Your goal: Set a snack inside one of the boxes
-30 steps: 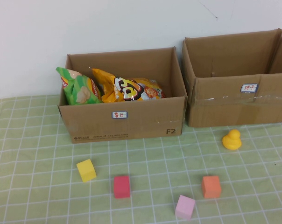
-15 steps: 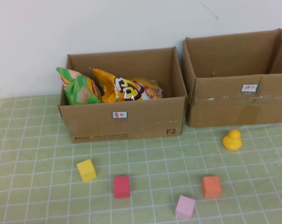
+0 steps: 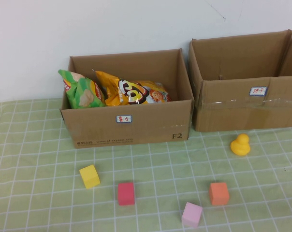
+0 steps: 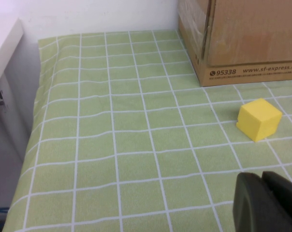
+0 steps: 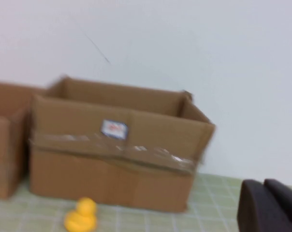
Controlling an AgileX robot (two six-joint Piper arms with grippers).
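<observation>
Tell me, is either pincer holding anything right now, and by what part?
Nothing is held. The left pincer hangs near the yellow cube; the right pincer faces the right box.

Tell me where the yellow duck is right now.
In the high view the yellow duck sits on the robot's right, just in front of the right box.
</observation>
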